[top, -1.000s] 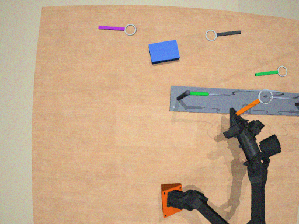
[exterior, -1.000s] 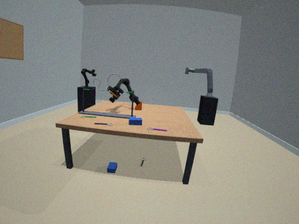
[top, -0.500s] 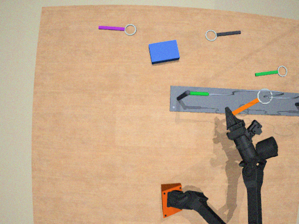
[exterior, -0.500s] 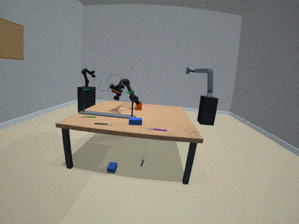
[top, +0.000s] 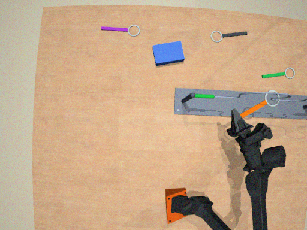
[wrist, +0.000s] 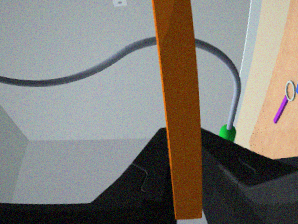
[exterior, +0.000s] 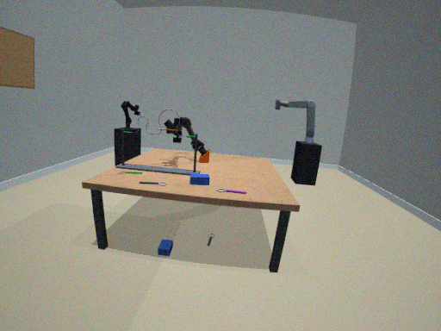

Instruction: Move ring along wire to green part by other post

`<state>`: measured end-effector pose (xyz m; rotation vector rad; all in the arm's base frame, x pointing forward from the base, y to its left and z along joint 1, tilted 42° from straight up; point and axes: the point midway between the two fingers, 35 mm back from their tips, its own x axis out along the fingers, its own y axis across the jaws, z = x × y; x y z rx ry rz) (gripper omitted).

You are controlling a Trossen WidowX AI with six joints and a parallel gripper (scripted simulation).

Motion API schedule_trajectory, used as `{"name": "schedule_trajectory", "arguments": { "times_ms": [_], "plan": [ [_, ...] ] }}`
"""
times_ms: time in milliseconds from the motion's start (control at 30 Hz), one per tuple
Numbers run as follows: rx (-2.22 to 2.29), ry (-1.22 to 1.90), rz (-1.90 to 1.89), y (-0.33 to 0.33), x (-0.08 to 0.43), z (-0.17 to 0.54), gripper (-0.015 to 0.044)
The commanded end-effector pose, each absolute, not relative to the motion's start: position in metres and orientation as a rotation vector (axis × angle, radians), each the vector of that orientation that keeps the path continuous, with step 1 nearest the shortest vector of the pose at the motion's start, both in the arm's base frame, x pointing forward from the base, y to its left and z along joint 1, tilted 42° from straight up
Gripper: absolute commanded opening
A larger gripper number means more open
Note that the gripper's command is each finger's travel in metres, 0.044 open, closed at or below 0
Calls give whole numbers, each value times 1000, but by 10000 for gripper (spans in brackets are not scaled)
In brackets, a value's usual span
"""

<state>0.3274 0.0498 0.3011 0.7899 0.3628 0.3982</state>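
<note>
The orange handle [top: 253, 108] [exterior: 173, 129] [wrist: 181, 100] is between the fingers of my gripper [top: 235, 111], which is shut on it. The pale ring [top: 265, 98] is at the handle's far end, and the thin grey wire [top: 228, 97] [wrist: 75, 77] appears inside its outline in the top view. Whether they touch cannot be told. The ring is out of the wrist view. One green part [top: 204, 96] [exterior: 191, 136] [wrist: 227, 133] meets the near-side post [top: 188, 98] [exterior: 195, 155]. The other green part [exterior: 127, 132] is by the far post [exterior: 123, 148]. The ring is between them.
A grey base [top: 180, 91] carries the posts. A blue block [top: 168, 53] [exterior: 200, 179] and loose rings with a purple handle [top: 114, 29] [exterior: 236, 191], a black handle [top: 235, 34] and a green handle [top: 273, 75] lie beyond it. The wire curves up in loops near the arm.
</note>
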Motion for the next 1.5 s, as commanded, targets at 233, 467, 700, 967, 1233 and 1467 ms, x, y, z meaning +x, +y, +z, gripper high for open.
{"name": "schedule_trajectory", "arguments": {
  "times_ms": [233, 467, 700, 967, 1233, 1467],
  "plan": [
    [1048, 338, 465, 75, 323, 334, -150],
    [1165, 325, 495, 83, 321, 353, -150],
    [1240, 316, 515, 88, 320, 369, -150],
    [1247, 317, 518, 90, 319, 377, -150],
    [1196, 325, 506, 90, 319, 379, -150],
    [1123, 335, 488, 89, 319, 377, -150]
  ]
}}
